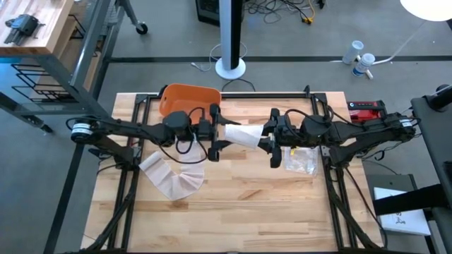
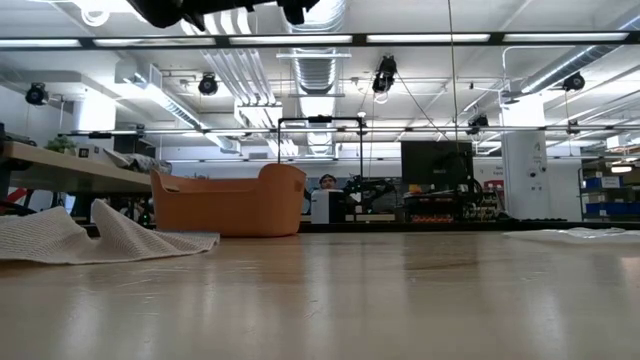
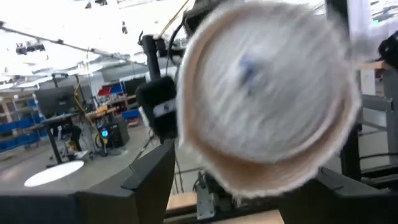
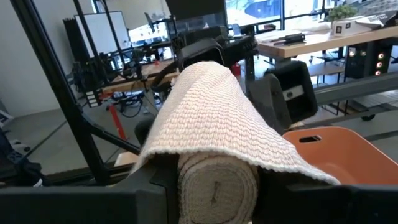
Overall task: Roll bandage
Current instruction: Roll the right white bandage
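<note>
— Bandage roll hangs above mid-bench, left hand and right hand each gripping an end.
— Low view?
— Loose bandage strip beside an orange basket.
— Wrists?
— Roll clamped between fingers.

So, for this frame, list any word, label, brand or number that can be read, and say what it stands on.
No text is legible in any view.
White label on the black wrist housing: too blurred to read.
White label on the dark wrist housing: too small to read.
Red box beside the wooden table: markings too small to read.
Rolled beige woven bandage and orange plastic bin: no print.
</note>
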Motion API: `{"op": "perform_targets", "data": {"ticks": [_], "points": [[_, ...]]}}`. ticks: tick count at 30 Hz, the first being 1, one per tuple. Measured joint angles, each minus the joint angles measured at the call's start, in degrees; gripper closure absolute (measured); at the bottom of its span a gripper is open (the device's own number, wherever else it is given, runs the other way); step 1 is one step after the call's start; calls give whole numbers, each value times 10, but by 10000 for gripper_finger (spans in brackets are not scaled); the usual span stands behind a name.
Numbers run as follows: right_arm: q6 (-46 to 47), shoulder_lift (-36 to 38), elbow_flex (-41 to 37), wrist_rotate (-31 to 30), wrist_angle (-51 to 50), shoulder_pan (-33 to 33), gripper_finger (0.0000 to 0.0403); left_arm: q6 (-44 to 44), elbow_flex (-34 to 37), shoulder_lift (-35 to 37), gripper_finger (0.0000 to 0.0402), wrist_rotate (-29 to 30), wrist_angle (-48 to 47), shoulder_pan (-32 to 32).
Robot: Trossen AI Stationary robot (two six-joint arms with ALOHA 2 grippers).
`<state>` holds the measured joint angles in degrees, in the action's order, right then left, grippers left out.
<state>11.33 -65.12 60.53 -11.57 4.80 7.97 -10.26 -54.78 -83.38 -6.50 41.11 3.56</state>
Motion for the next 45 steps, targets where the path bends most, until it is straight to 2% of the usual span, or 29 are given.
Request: {"op": "perform_targets", "data": {"ticks": [3, 5, 13, 15, 21, 28, 34, 39, 45], "points": [[0, 0, 0, 0, 0, 0, 281, -2, -1, -9, 182, 5, 0, 3], [0, 0, 0, 0, 0, 0, 281, -7, -9, -16, 208, 7, -1, 3], [0, 0, 0, 0, -7, 0, 281, -10, -24, -25, 369, 5, -5, 3], [0, 0, 0, 0, -9, 0, 281, -10, -24, -25, 392, 6, -5, 3], [15, 1, 0, 36, -11, 0, 281, -26, -24, -20, 398, 55, -29, 8], [37, 7, 0, 73, -39, 0, 281, -61, -24, 17, 400, 60, -58, 13], [37, 10, 0, 78, -85, 0, 281, -107, -28, 51, 401, 60, -62, 13], [27, 0, 0, 77, -94, 0, 281, -133, -54, 66, 401, 60, -110, 13], [0, -25, 0, 69, -87, 0, 281, -142, -127, 61, 401, 25, -211, 0]]}}
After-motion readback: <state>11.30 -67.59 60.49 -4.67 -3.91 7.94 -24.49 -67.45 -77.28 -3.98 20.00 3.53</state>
